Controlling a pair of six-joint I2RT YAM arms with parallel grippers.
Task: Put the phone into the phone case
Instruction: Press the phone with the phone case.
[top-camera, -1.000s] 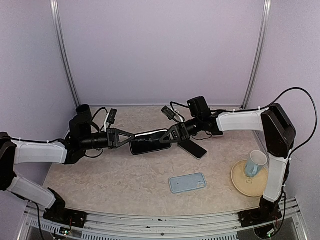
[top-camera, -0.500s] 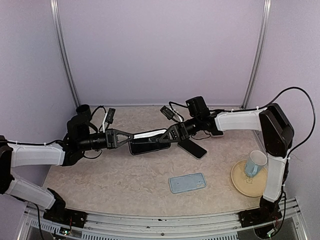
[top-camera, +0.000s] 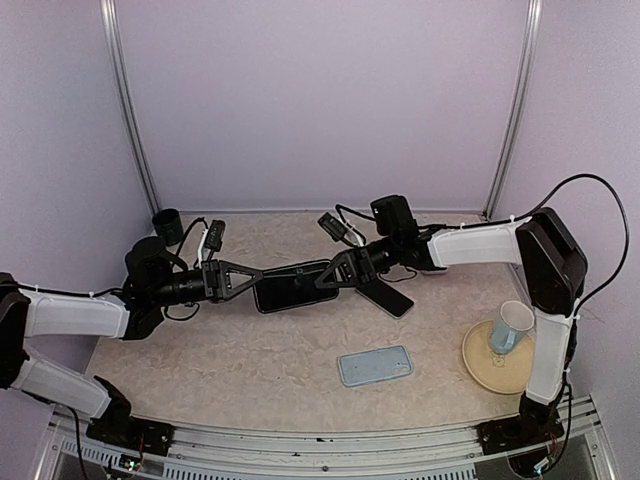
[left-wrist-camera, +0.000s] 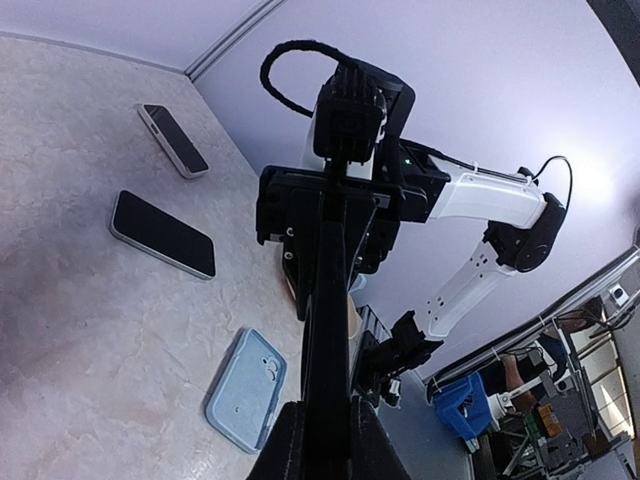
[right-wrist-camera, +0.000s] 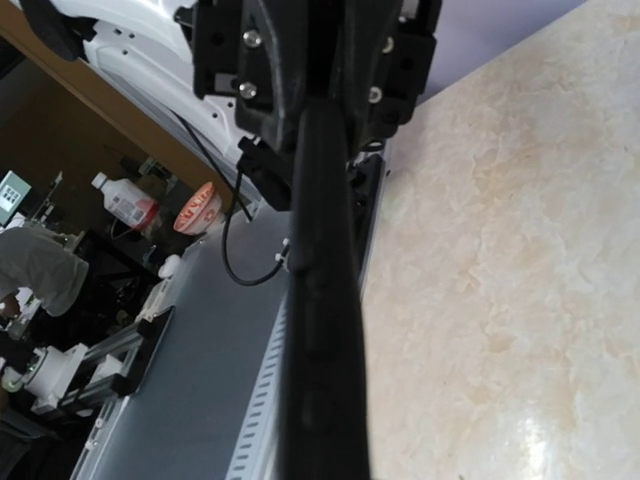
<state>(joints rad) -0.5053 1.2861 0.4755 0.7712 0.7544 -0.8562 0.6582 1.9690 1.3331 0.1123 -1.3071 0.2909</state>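
So right now the black flat rectangular phone (top-camera: 292, 288) is up in the air over the middle of the beige marbled tabletop (top-camera: 200, 350), pinched at both short ends. The left gripper (top-camera: 255, 283) is clamped narrow on 1 end and the right gripper (top-camera: 325, 280) is clamped narrow on the other. The pale blue soft phone case (top-camera: 375, 365) lies near the front edge, a bit right of middle and well apart from the phone, and it looks open side up. imo 1 arm should let go cleanly without twisting the phone. The other can then carry it over, line up a corner with the case and press it in flat rather than dropping it. Mind the 2nd black phone (top-camera: 386, 297) lying on the surface just beside the right gripper. Compared with 1 second ago, the left arm sits a touch nearer the left edge, and the held phone has slid slightly that way. The pale strip along its top edge no longer shows. Nothing lying on the surface has moved.
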